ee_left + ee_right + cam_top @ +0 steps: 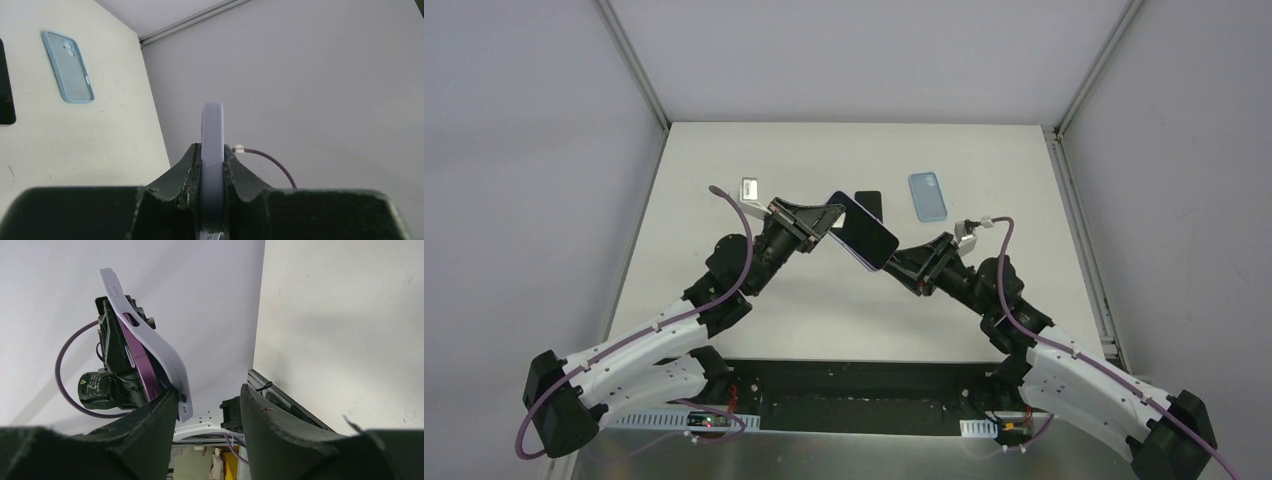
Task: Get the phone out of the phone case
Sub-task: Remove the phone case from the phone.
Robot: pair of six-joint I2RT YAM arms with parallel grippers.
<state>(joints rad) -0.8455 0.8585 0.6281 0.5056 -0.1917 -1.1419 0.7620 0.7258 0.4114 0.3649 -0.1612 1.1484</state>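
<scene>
1. The phone (141, 367) sits in a lavender case (165, 357), held in the air above the table (824, 320). Taking the blue case (928, 195) as landmark, it hangs to that case's left and nearer the arms
2. Handling, my judgement: the lavender case looks soft and rubbery. In the right wrist view one long side bows away from the phone's edge, so it should peel rather than snap
3. The phone itself is a stiff, smooth slab with a glass face. It is probably slippery once bare and would not take a drop well
4. Where to take hold, my judgement: hold the phone across its rigid thickness and pull the case by the loosened lip or corner
5. The left gripper (212, 150) has its jaws narrow and clamped across the cased phone, which shows edge-on between both pads. It alone carries the load
6. The right gripper (209, 395) has its jaws about half apart with nothing pinched. The case's loose corner rests against the inner face of one finger (160, 415), and the other finger stands clear
7. Also noted: a black phone (869, 203) lies flat just left of the blue case
</scene>
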